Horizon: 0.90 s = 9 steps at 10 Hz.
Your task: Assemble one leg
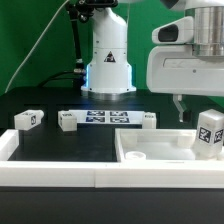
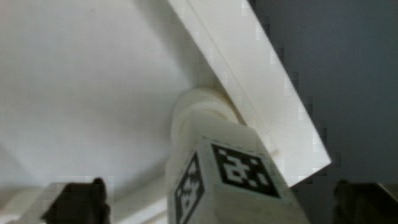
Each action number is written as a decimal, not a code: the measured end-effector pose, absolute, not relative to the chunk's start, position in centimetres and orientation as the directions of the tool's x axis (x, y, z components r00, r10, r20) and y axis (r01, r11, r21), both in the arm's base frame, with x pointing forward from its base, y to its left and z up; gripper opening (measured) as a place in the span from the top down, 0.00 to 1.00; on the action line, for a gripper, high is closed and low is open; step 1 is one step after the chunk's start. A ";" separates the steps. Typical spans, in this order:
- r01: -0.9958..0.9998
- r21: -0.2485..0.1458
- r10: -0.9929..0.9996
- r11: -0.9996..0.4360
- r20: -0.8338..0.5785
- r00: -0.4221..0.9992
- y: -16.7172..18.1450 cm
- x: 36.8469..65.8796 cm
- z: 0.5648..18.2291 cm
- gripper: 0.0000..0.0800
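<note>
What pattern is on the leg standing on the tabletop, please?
The leg is white with a black-and-white square tag, clearest in the wrist view.

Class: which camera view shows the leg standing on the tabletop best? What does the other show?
The wrist view: the leg is large and close, its tag clear, between the open pincer. The exterior view shows that leg small, standing near its right edge.

The leg (image 2: 214, 165) looks smooth plastic (matt white), the table (image 1: 60, 148) matt black.
</note>
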State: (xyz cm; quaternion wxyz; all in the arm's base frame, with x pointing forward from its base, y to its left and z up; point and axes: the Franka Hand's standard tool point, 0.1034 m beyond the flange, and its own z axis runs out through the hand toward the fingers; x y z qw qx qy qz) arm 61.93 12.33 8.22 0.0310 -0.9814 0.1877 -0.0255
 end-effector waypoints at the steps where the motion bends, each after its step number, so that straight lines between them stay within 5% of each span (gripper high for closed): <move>1: -0.271 -0.066 -0.274 -0.960 0.045 0.961 12.6 61.9 8.3 0.19; 9: 0.427 -0.017 0.426 -0.904 0.063 0.903 12.2 62.5 7.9 0.22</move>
